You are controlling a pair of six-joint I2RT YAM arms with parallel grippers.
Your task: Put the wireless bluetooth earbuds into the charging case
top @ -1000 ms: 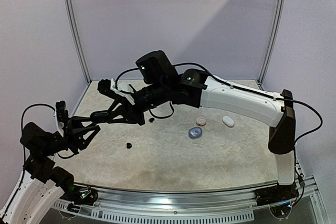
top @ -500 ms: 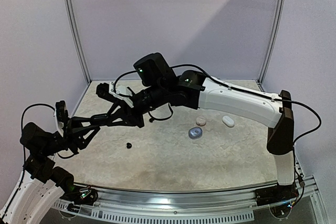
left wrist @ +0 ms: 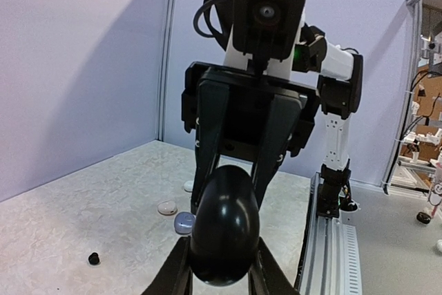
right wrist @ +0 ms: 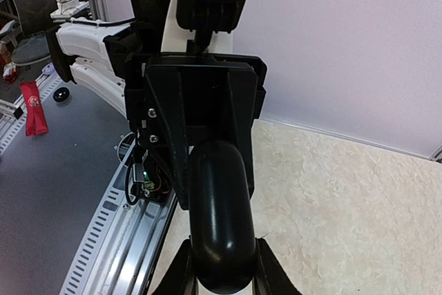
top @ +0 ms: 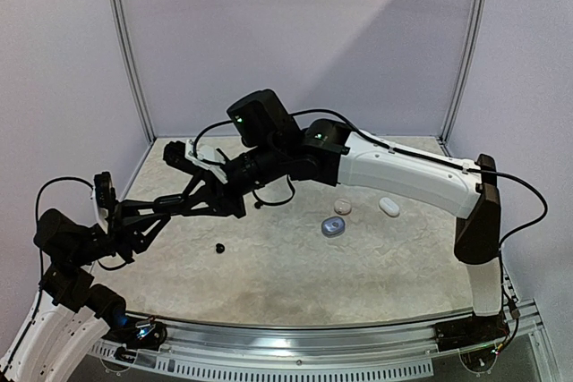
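Plainly little is finished yet. From the left wrist, the left gripper (left wrist: 221, 271) rises from the bottom edge with its jaws pressed against the sides of a black case (left wrist: 224, 229), a smooth egg-shaped shell held in mid-air at centre frame. The right gripper (left wrist: 233, 195) enters from the top and pinches the shell's upper end, so both tools are clamped on the one thing. Its lid looks closed (no opening shows from here). At lower left a black earbud (left wrist: 93, 259) lies on the table (left wrist: 69, 198). Left of centre sit a beige case (left wrist: 166, 206), a blue-grey case (left wrist: 184, 223) and a white case (left wrist: 188, 186).

From the right wrist the same shell fills lower centre, the right fingers flanking it at the bottom edge and the left gripper's body facing from above.

From overhead, the arms meet left of centre, the shell lost among black fingers. A second black earbud (top: 219, 248) lies below that meeting point, well apart from the three cases right of centre. I judge the task barely begun: no bud shows in any case, the held shell wants opening, and the buds want picking up.
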